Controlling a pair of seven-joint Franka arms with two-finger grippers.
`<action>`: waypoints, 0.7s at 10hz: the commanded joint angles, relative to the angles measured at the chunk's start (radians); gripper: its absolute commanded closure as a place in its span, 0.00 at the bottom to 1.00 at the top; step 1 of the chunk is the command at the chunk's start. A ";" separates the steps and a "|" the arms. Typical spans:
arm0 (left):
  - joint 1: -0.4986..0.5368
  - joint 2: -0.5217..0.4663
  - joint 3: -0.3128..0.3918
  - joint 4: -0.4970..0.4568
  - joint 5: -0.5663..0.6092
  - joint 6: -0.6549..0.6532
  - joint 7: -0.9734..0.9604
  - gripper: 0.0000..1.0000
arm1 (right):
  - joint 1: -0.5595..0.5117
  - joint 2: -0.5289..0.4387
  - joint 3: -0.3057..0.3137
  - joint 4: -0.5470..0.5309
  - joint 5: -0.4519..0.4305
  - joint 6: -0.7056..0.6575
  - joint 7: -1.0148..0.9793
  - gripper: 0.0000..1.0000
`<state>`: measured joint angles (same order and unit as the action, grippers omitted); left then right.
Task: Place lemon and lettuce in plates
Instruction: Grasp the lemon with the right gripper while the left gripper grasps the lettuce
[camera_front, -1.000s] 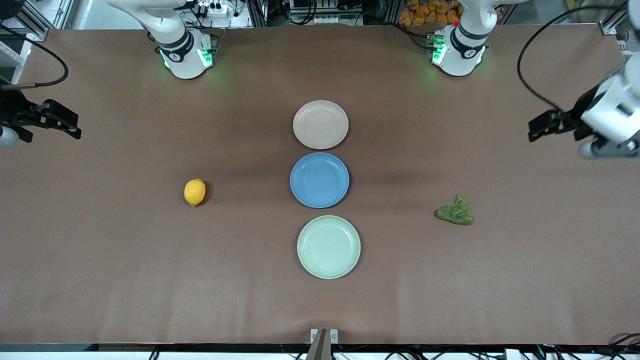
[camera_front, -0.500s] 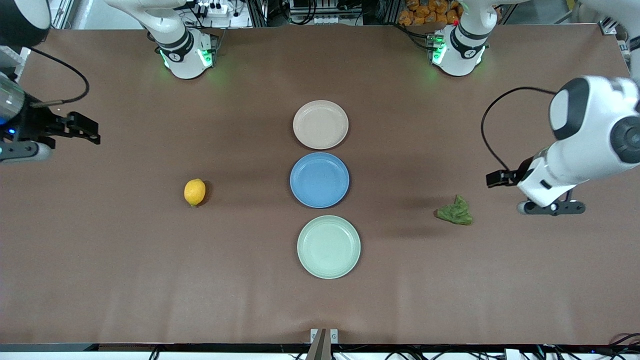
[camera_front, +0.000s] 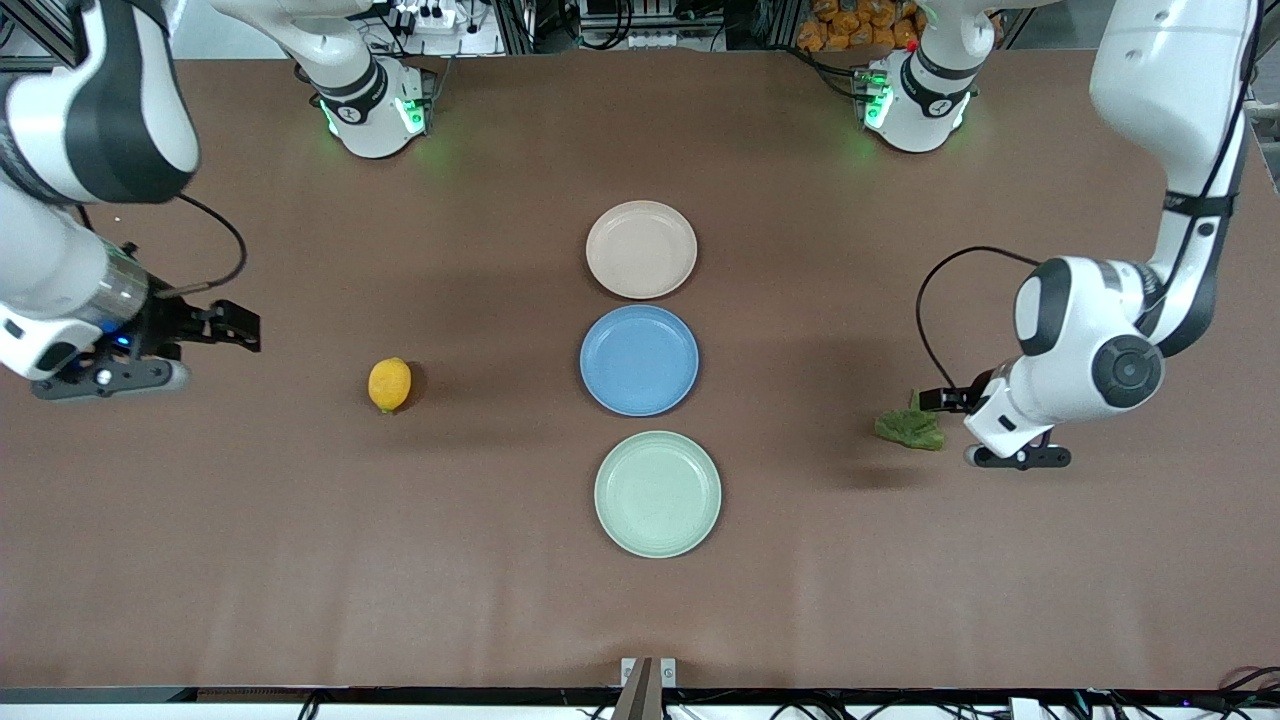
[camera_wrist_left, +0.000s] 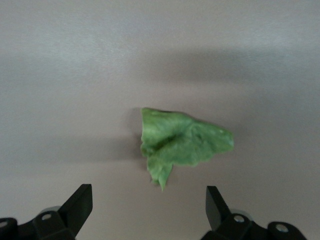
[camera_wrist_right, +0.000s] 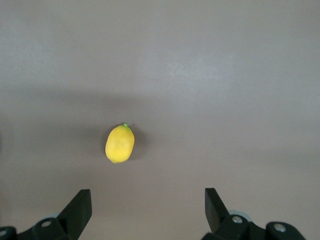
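Observation:
The yellow lemon (camera_front: 389, 384) lies on the brown table toward the right arm's end, and shows in the right wrist view (camera_wrist_right: 120, 143). The green lettuce (camera_front: 908, 427) lies toward the left arm's end, and shows in the left wrist view (camera_wrist_left: 180, 142). The beige-pink plate (camera_front: 641, 249) and the mint green plate (camera_front: 657, 493) are empty. My left gripper (camera_front: 945, 400) (camera_wrist_left: 148, 197) is open and empty, over the table right beside the lettuce. My right gripper (camera_front: 235, 330) (camera_wrist_right: 147, 200) is open and empty, over bare table some way from the lemon.
An empty blue plate (camera_front: 639, 360) sits between the two pale plates in the middle of the table. The arms' bases (camera_front: 372, 110) (camera_front: 915, 100) stand at the table's edge farthest from the front camera.
Both arms have swung in from the table's ends. The left gripper has come down beside the lettuce. The right gripper has moved closer to the lemon. Lemon, lettuce and plates have not moved.

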<state>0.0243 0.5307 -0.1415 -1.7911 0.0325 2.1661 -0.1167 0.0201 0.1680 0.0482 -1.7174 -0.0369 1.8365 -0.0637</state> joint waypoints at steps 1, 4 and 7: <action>-0.030 0.038 -0.003 0.015 0.035 0.024 -0.087 0.01 | -0.003 0.028 0.007 -0.102 0.097 0.117 0.018 0.00; -0.052 0.072 -0.006 0.019 0.139 0.038 -0.176 0.06 | 0.034 0.155 0.012 -0.141 0.155 0.258 0.018 0.00; -0.043 0.110 -0.007 0.035 0.127 0.060 -0.182 0.23 | 0.027 0.255 0.013 -0.211 0.157 0.400 0.022 0.00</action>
<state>-0.0248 0.6148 -0.1454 -1.7794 0.1401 2.2095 -0.2740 0.0585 0.3882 0.0569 -1.9068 0.0998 2.1897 -0.0492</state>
